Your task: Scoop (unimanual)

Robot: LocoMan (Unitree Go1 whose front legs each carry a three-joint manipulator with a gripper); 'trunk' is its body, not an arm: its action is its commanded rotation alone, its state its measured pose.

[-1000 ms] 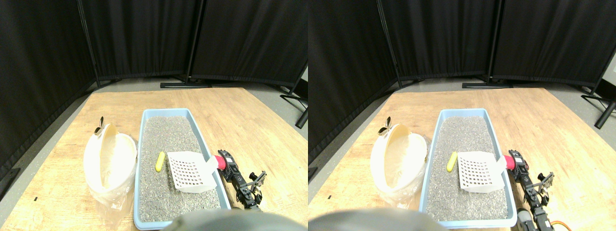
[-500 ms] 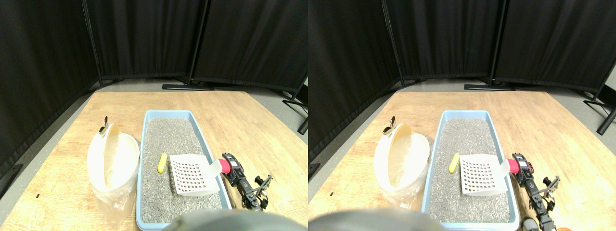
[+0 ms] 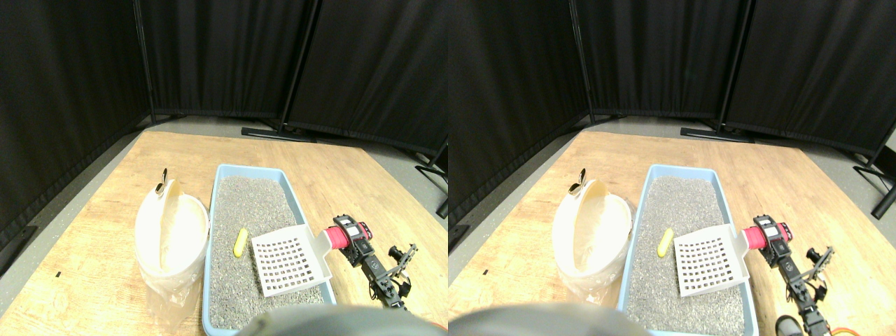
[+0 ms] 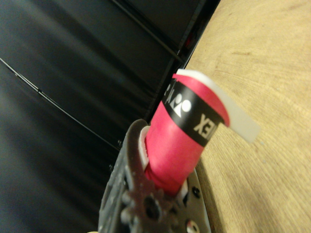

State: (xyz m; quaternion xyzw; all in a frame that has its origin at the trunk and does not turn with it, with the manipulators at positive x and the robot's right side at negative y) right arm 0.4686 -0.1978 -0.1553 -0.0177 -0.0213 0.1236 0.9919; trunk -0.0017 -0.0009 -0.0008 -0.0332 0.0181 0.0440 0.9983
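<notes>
The white slotted scoop (image 3: 290,260) with red-wrapped handle (image 3: 339,237) lay low over the litter in the tray (image 3: 225,171), near its right edge, blade pointing toward the yellow piece (image 3: 241,242). The gripper (image 3: 348,239) clamped the handle.

Right manipulator (image 3: 381,269) reaches in from lower right; fingers (image 4: 146,204) clamp a wrapped handle (image 4: 182,131).

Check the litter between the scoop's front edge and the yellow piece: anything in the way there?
Nothing visible. The white scoop sits in the blue litter tray, its handle in the right gripper. The yellow piece lies on bare grey litter just beside the scoop's left edge. The white lined bin stands outside the tray, to its left.
</notes>
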